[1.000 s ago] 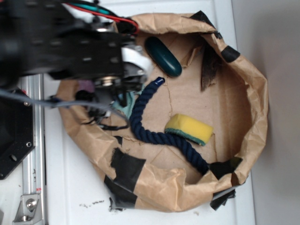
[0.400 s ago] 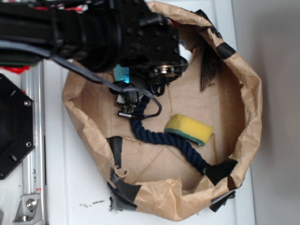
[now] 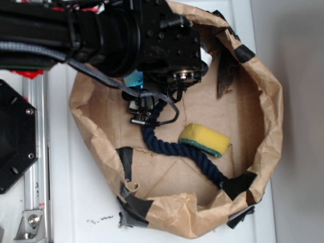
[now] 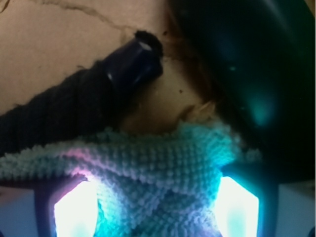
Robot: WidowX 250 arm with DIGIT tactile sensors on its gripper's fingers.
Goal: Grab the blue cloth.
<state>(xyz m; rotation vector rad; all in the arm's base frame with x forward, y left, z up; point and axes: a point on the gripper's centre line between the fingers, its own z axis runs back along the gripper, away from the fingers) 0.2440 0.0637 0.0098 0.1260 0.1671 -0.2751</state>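
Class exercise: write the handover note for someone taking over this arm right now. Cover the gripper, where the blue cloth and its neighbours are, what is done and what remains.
Gripper: fingers on either side of the blue cloth, which bunches between them; still open around it as far as the wrist view shows.
Cloth: a sliver shows under the arm in the exterior view, inside the paper-lined bin.
Neighbours: navy rope end just beyond the cloth; dark teal case beside it; yellow sponge apart.
Done: fingers placed around the cloth.
Left: close on the cloth, then confirm the hold by lifting clear.
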